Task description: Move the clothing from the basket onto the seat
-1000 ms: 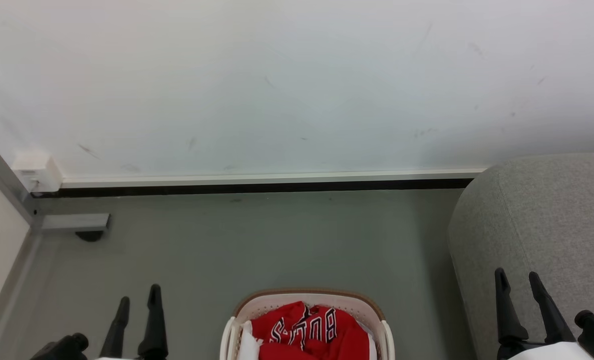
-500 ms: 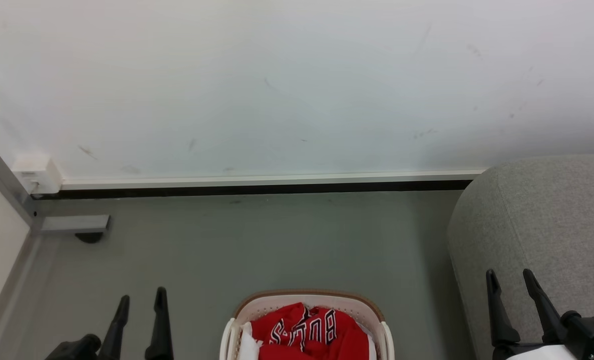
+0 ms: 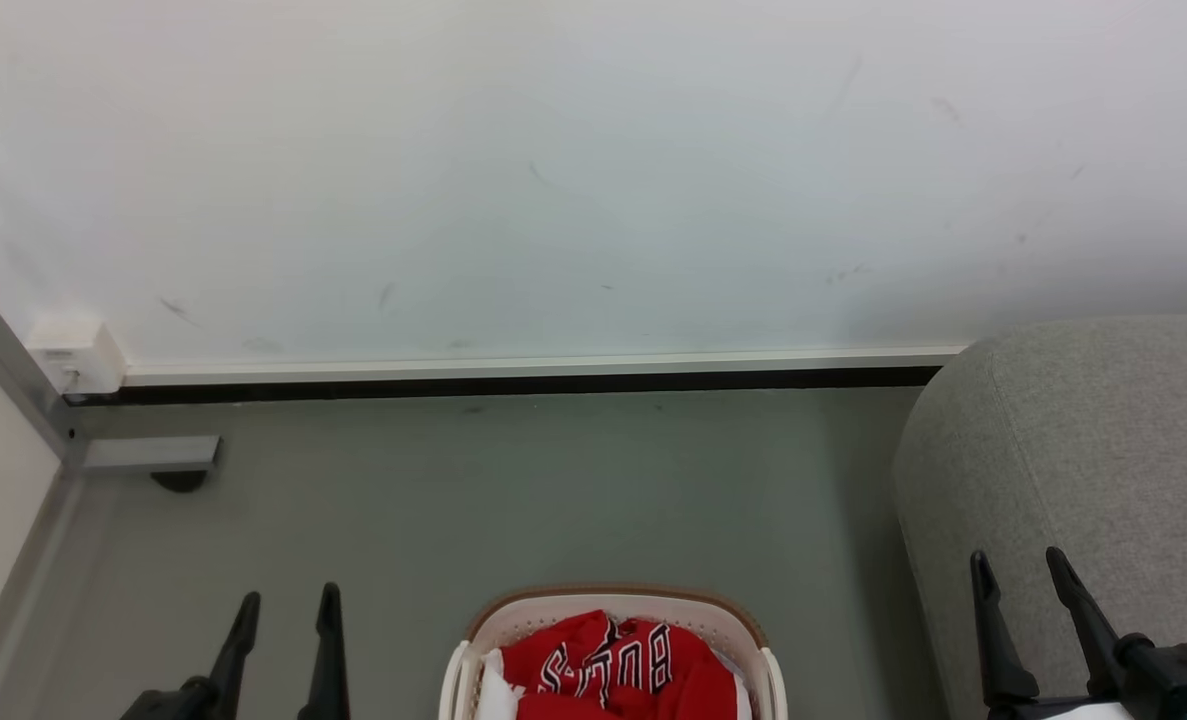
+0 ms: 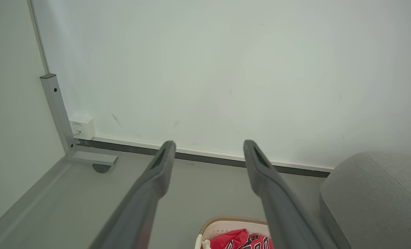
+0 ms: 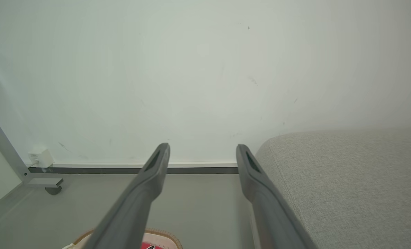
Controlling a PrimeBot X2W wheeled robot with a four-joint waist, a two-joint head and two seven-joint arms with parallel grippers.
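Two long dark grey fingers of the left gripper [image 4: 208, 143] rise from the bottom edge, spread wide apart with nothing between them, pointing at a plain white wall [image 4: 205, 69] above a grey floor [image 4: 198, 193]. At the bottom, between the fingers, sits the brown-rimmed, cream-white perforated plastic basket [image 4: 226, 222] with crumpled red jersey clothing [image 4: 236, 239] inside. The rounded grey fabric sofa seat [image 4: 375, 200] stands near it at the right, and a grey metal post [image 4: 54, 110] with a small white wall box [image 4: 82, 128] stands at the left.
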